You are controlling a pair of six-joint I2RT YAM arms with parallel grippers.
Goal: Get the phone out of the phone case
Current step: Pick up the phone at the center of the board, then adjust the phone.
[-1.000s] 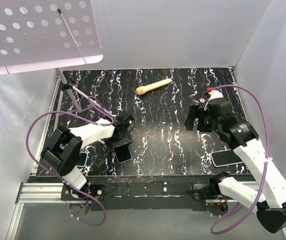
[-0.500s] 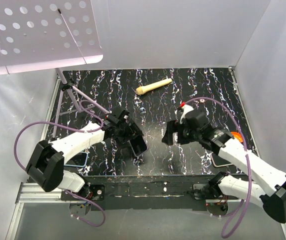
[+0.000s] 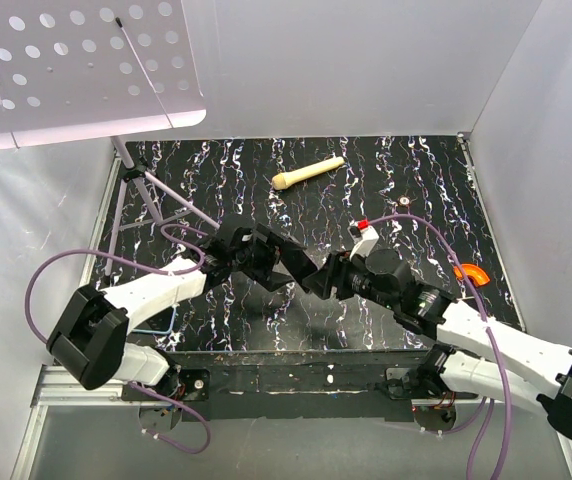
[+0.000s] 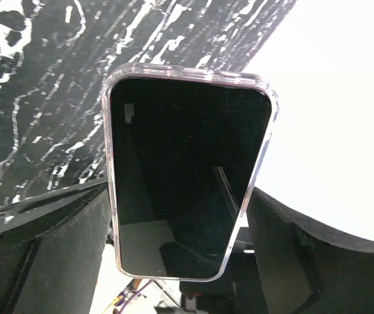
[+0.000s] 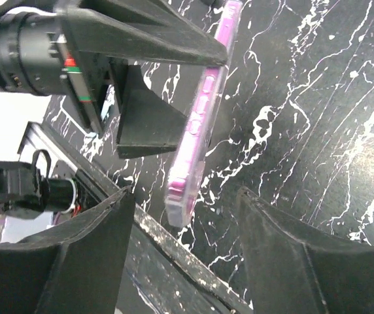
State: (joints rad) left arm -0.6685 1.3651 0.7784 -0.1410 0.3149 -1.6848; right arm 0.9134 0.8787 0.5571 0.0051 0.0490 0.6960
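Clamping the clear pink-tinted phone case [image 4: 109, 163] by its two long edges, the left gripper [image 3: 258, 258] is holding it in the air above the black white-veined tabletop [image 3: 366, 190], near the middle of the work area. The dark-screened phone [image 4: 187, 170] is sitting fully inside the case, with the rim showing all round the glass, so nothing looks separated yet.

From those fingers the case is running outward along its long axis, down and to the right in the overhead view, with its free short end pointing straight at the right gripper [image 3: 332, 280]. That gripper is standing with its jaws apart. In its own wrist view, the case's free end [image 5: 186, 196] is hanging between the two black fingers [image 5: 89, 255], seen edge-on with the side buttons facing the camera. A gap is showing on either side, so no contact is visible.

The next move seems to turn on this one relation. The left arm is already occupied as the holder, so the right arm is the free one, and the case's free end is lying between its fingers. Its fingers are flanking the broad faces rather than the long edges. A squeeze there would probably press on screen and back together, so catching only the rim looks like the delicate part.
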